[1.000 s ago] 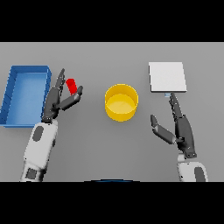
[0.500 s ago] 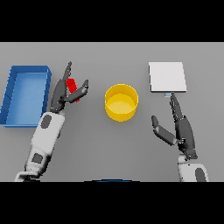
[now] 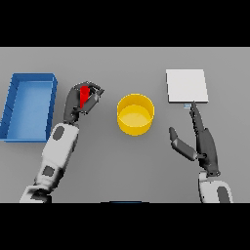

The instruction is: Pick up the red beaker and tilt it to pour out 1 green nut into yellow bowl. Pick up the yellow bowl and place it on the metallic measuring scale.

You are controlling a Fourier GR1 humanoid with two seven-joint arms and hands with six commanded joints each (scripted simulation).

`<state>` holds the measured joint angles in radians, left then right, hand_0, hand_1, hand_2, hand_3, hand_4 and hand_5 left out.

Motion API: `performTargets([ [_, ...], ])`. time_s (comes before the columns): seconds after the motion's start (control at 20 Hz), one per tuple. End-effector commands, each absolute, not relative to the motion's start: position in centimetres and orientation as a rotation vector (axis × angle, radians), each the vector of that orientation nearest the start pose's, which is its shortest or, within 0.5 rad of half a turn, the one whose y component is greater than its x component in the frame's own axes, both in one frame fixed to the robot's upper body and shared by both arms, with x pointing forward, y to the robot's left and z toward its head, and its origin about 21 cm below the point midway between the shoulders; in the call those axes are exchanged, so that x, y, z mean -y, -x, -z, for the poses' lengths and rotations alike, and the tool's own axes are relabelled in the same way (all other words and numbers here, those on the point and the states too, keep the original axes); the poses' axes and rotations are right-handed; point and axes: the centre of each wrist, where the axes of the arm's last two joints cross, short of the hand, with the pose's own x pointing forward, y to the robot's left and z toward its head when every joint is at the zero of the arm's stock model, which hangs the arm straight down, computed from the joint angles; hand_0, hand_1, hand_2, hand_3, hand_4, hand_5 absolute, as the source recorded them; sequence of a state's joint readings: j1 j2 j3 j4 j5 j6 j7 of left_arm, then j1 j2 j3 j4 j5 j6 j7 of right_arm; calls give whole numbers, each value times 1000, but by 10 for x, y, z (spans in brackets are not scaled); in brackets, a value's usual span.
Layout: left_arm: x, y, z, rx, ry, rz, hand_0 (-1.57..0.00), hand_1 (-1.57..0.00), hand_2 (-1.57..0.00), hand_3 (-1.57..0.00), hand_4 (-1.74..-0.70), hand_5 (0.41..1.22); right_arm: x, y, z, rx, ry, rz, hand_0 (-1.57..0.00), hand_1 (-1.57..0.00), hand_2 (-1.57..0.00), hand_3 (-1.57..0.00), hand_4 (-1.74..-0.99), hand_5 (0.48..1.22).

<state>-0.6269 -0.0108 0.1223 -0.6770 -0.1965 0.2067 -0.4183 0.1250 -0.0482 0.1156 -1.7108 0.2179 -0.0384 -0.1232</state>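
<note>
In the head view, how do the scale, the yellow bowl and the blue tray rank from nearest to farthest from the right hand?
1. Metallic scale, just beyond the right hand.
2. Yellow bowl, at the centre.
3. Blue tray, far left.

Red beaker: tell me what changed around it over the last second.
The left hand closed its fingers round the red beaker, which they only flanked a second ago. The yellow bowl, scale, blue bin and open right hand stayed put.
</note>
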Motion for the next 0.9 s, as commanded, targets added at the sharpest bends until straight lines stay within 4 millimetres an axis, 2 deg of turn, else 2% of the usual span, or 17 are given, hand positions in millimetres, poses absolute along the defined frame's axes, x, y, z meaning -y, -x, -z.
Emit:
performTargets([
  [0.0, -171, -374, 43, 1700, -177, 212, -1309, -1318, -1317, -1203, -1606, 1119, 223, -218, -6, 1717, 161, -240, 1, 1, 1, 1, -1232, 685],
  [0.15, -171, -377, 38, 1700, -182, 187, -1437, -1441, -1441, -1383, -1672, 1128, 223, -218, -7, 1720, 186, -251, 1, 1, 1, 1, -1196, 673],
  [0.4, -184, -386, 10, 1758, -223, 252, -1527, -1529, -1528, -1509, -1718, 1126, 224, -219, -4, 1733, 223, -279, 1, 1, 1, 1, -1127, 659],
  [0.5, -184, -392, -11, 1784, -259, 363, -1543, -1544, -1544, -1532, -1726, 1130, 224, -218, -5, 1744, 232, -291, 1, 1, 1, 1, -1108, 656],
  [0.65, -177, -398, -37, 1768, -377, 649, -1557, -1557, -1557, -1551, -1734, 1139, 227, -218, -7, 1746, 240, -299, 1, 1, 1, 1, -1095, 660],
  [0.85, -165, -389, -46, 1754, -425, 843, -1559, -1560, -1560, -1555, -1735, 1123, 223, -215, -7, 1746, 217, -300, 1, 1, 1, 1, -1092, 668],
])
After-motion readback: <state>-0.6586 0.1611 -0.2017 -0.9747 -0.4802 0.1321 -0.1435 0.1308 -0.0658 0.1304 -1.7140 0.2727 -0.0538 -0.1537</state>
